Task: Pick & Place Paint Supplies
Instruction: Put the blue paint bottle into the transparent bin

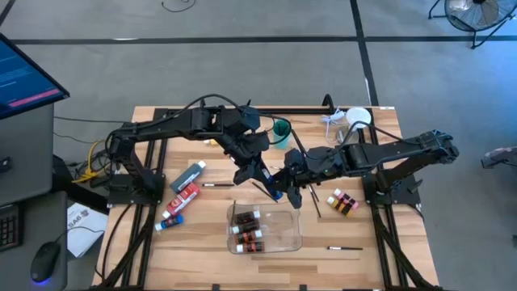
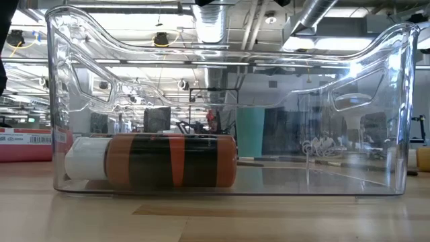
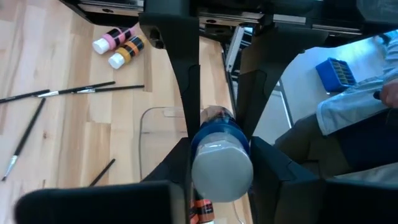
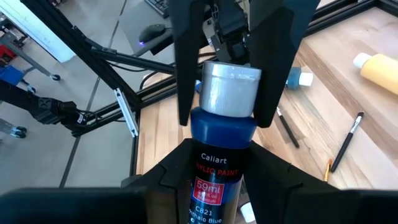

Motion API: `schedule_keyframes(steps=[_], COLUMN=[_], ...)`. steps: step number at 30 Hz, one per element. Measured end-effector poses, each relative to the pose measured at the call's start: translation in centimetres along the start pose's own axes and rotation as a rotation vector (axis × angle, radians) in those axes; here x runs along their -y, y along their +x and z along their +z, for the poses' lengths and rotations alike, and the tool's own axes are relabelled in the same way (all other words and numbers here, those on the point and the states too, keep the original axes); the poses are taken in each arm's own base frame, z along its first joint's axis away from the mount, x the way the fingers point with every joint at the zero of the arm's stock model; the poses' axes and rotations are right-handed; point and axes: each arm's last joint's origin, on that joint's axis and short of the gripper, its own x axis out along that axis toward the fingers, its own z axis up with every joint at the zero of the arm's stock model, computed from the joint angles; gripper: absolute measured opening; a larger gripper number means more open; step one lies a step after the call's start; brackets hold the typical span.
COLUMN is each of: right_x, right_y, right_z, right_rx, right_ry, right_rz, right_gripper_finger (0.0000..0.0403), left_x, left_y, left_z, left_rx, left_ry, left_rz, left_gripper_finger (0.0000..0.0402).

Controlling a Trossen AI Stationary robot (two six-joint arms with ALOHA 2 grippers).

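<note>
We see both grippers closed on one blue paint tube [image 4: 216, 163] above the table [image 1: 420, 259], just behind the tray [image 1: 287, 234]: left gripper at its capped end and right gripper on its body.

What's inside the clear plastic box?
The clear rectangular plastic tray holds small brown paint bottles with white caps lying down. From table level, one bottle hides the others behind it.

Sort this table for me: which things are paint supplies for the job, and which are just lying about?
Job:
- blue paint tube, in hand
- grey tube
- red tube
- small bottles
- brushes
- yellow bottle

Lying about:
- teal cup
- clear tray, already holding some bottles
</note>
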Motion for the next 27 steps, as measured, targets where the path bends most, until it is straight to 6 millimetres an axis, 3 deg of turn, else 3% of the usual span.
schedule_keyframes(steps=[3, 15, 27], right_x=[0.0, 0.0, -0.5], right_y=[0.0, 0.0, -0.1], right_z=[0.0, 0.0, -0.4], right_rx=[0.0, -0.003, -0.021], right_ry=[-0.004, -0.004, -0.021], right_rz=[0.001, 0.005, 0.011], right_gripper_finger=[0.0113, 0.0119, 0.0248], left_x=[0.1, 0.3, 0.8], left_y=[0.1, 0.1, 0.5], left_z=[0.0, -0.1, -1.3], left_rx=[-0.004, -0.011, -0.099], left_ry=[0.001, -0.015, -0.018], left_rz=[-0.01, -0.024, 0.042], left_gripper_finger=[0.0042, 0.0042, 0.0042])
